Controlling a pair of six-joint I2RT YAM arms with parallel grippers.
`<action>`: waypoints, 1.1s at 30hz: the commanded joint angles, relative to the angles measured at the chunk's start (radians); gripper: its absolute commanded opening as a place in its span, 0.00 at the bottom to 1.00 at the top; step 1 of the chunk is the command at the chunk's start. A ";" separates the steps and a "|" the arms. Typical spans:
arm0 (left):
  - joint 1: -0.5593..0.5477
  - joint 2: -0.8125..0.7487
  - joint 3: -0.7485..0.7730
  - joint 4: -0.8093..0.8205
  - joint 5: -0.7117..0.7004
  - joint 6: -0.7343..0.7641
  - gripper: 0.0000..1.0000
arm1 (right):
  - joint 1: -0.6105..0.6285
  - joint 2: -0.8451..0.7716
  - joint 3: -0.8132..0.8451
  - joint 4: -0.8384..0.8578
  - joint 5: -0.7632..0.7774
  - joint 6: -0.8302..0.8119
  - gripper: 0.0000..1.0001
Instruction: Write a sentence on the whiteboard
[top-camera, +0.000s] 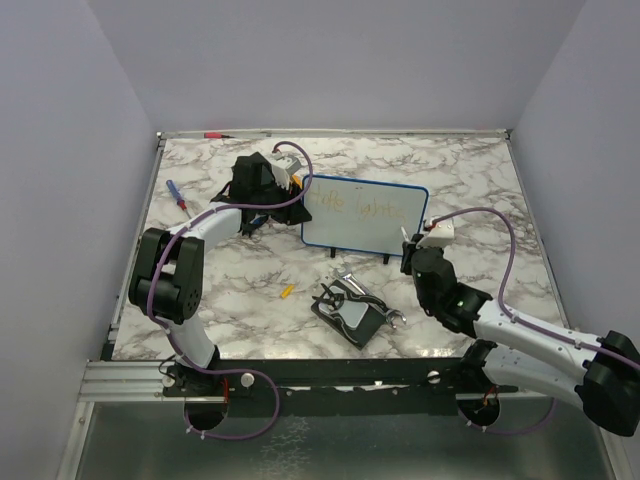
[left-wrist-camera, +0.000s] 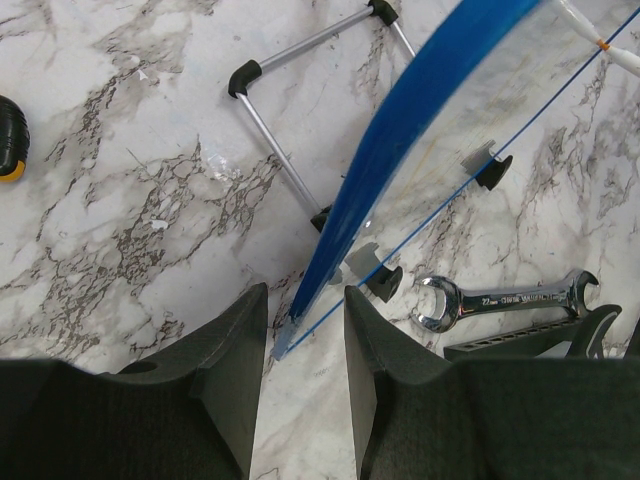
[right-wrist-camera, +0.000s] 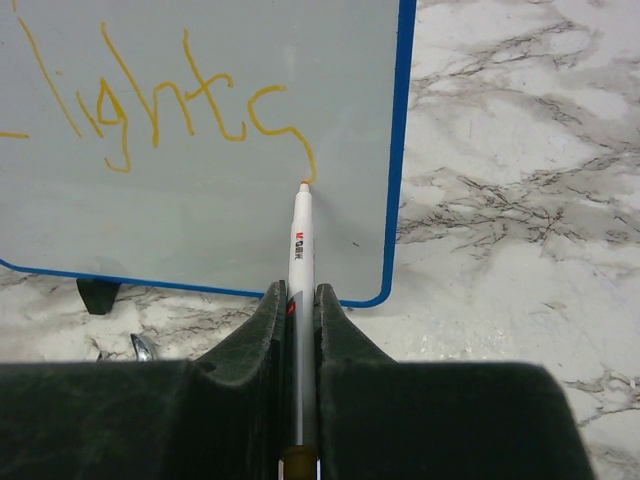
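Holds marker tight in right fingers, tip touching whiteboard straight ahead at sentence end; straddles its corner with left fingers, grip unclear.

The left arm reaches far forward, left gripper parted; the right arm stretches forward, right gripper pinching a pen.

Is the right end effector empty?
No, the right end effector is shut on a white marker whose tip meets the whiteboard.
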 joint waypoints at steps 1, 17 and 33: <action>-0.006 -0.013 0.011 0.001 -0.012 0.008 0.37 | -0.004 0.012 0.007 0.054 -0.026 -0.027 0.00; 0.008 -0.052 0.014 -0.047 -0.066 0.021 0.46 | -0.004 -0.237 -0.048 0.013 -0.190 -0.080 0.00; 0.057 -0.014 0.036 -0.064 -0.033 0.029 0.51 | 0.031 0.074 -0.028 0.356 -0.411 -0.026 0.00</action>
